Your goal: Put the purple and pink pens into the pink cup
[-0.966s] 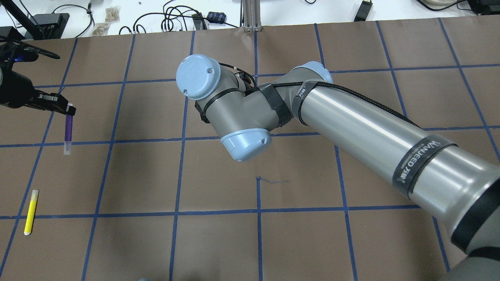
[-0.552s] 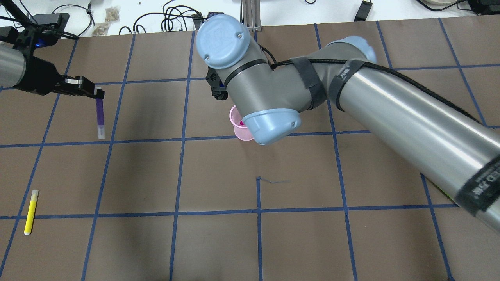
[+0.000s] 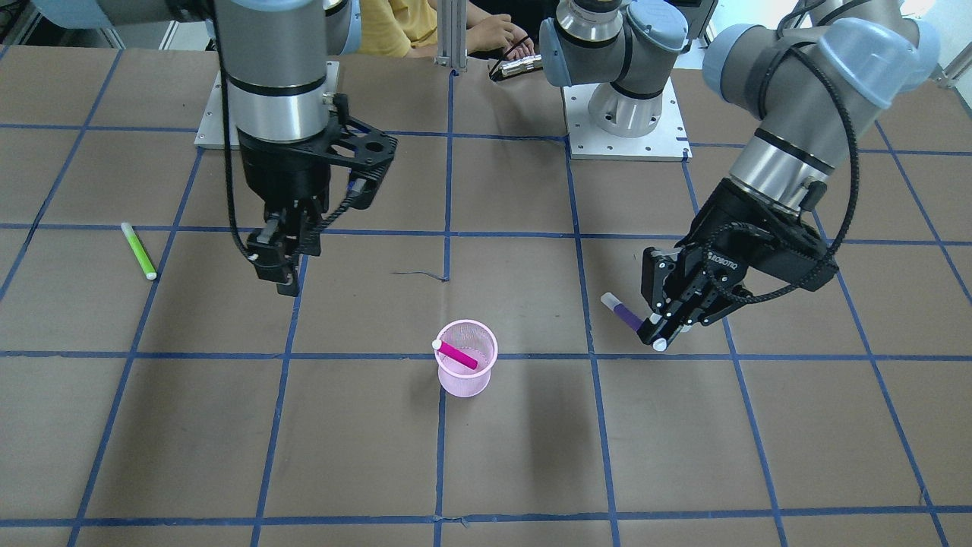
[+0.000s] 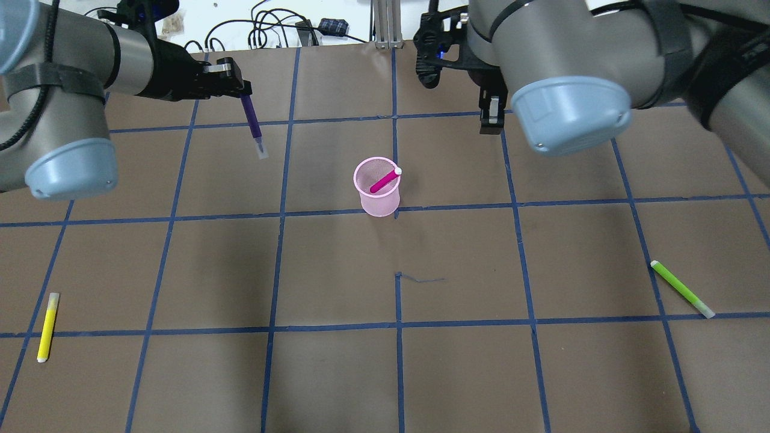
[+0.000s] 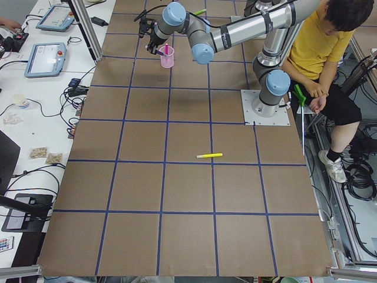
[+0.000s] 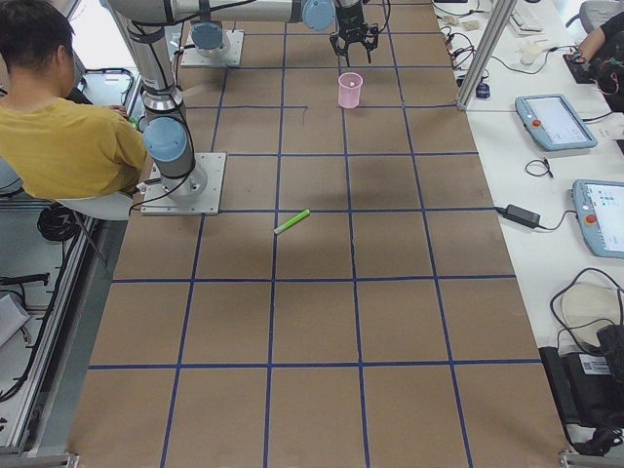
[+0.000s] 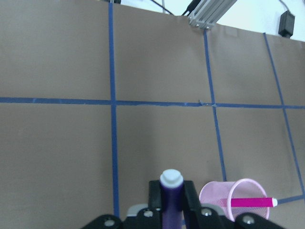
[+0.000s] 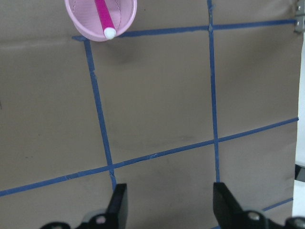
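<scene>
Progress stands at 1 of 2 pens. The pink pen [image 4: 384, 181] leans inside the pink cup [image 4: 378, 201] with its white end propped on the rim, since the pen is longer than the cup is deep. The left gripper [image 4: 240, 91] clamps the purple pen [image 4: 253, 123] by its upper end. The shaft hangs down, slightly tilted, above the table and well apart from the cup, which leaves the lower length free to enter the mouth. The right gripper [image 8: 170, 206] is spread and empty, and it hovers off to the cup's side, probably to keep the approach clear. A yellow pen [image 4: 47, 326] and a green pen [image 4: 682, 288] lie flat, far from the cup.
</scene>
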Robot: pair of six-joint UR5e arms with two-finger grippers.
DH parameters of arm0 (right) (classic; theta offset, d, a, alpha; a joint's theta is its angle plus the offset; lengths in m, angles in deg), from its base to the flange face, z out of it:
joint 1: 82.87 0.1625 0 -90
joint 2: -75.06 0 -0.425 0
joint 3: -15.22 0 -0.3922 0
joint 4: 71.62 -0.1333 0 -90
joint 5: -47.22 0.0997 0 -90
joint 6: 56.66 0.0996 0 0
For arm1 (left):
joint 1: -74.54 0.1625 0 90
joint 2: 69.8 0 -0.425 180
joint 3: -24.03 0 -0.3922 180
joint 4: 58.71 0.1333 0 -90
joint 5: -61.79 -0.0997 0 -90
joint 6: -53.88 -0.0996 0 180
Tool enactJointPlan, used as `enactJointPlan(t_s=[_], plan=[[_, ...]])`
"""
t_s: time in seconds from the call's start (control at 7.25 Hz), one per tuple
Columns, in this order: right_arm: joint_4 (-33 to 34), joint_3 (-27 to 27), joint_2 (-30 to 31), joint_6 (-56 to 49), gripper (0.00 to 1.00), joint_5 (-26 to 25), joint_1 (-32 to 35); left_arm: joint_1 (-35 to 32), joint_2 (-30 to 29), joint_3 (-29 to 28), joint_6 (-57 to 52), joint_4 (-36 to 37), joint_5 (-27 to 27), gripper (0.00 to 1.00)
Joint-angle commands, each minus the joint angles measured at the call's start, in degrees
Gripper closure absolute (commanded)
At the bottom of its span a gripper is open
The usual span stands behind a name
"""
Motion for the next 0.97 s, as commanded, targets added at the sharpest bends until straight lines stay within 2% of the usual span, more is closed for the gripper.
enactJointPlan(t_s=[0.0,0.41,0.55,0.83], plan=[[-5.05,-0.02,4.03,0.01,0.31,4.91,-7.34,-2.99,-0.29,7.07,8.51,16.54,0.12,0.98],[-9.01,-0.54,6.06,11.31,0.31,5.00,-7.63,-11.42,-4.14,7.72,17.15,24.74,-1.46,0.99],[-9.45,-0.46,6.15,16.65,0.30,4.92,-7.46,-13.45,-6.16,8.07,17.95,29.48,-6.25,0.99],[-10.07,0.07,5.71,35.15,0.28,4.74,-7.54,-16.19,-10.12,7.98,18.22,35.74,-9.98,0.99]])
